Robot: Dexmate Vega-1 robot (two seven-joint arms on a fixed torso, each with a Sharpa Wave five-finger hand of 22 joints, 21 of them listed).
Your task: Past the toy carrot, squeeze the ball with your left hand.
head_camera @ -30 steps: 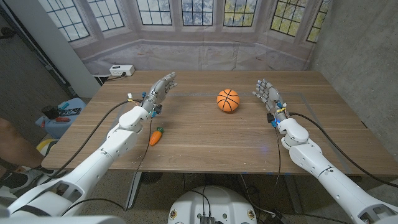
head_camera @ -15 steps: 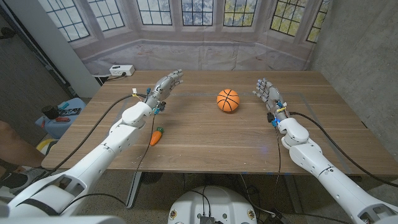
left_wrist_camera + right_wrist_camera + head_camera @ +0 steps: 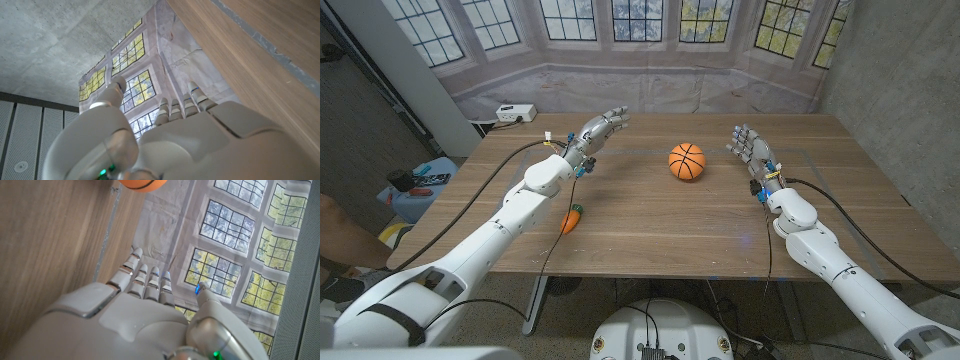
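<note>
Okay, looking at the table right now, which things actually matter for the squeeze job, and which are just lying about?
Part of the job:
- basketball
- toy carrot
- left robot hand, open, short of the ball

Just lying about:
- white power strip at the far left corner
- right robot hand, open, idle

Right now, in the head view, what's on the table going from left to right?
Carrot → left hand → ball → right hand.

Wooden table [image 3: 650, 225], orange ball [image 3: 687, 161] toward its far middle; toy carrot [image 3: 571, 217] near its left front
</note>
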